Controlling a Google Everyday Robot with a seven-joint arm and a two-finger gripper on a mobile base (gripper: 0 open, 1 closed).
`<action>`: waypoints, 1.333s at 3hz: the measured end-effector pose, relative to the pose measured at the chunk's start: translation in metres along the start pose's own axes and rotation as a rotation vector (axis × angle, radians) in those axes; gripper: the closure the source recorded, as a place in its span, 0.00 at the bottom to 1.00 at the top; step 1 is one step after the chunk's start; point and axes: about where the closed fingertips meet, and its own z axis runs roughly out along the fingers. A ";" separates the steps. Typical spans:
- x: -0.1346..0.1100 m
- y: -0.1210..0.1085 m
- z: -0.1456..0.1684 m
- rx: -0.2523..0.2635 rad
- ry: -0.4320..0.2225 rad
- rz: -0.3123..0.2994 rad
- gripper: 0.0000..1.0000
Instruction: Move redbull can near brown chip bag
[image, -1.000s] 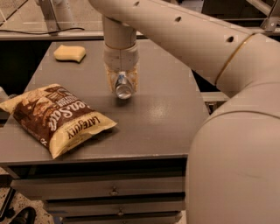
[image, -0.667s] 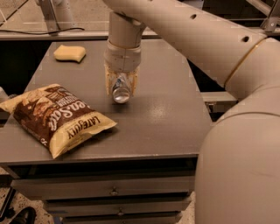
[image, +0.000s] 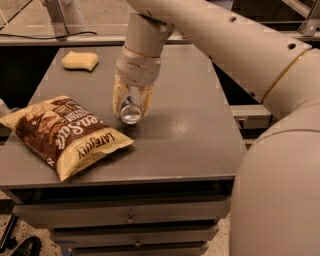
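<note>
The redbull can (image: 130, 110) is a small silver can, seen end-on, held between the fingers of my gripper (image: 132, 103). The gripper points down and is shut on the can, just above the table. The brown chip bag (image: 65, 132) lies flat at the table's front left, dark brown with white lettering and cream edges. The can hangs just behind the bag's right corner, a short gap apart from it.
A yellow sponge (image: 80, 60) lies at the back left of the grey table (image: 190, 135). My arm (image: 240, 45) crosses the upper right and fills the right side. Drawers (image: 130, 218) sit under the table's front edge.
My gripper has moved with the can toward the front left, closer to the chip bag. The bag and the sponge have not moved.
</note>
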 end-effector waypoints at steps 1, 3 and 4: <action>-0.002 0.003 0.009 0.006 -0.028 0.018 0.83; 0.001 0.006 0.013 -0.023 -0.028 0.037 0.36; 0.001 0.007 0.013 -0.040 -0.022 0.035 0.13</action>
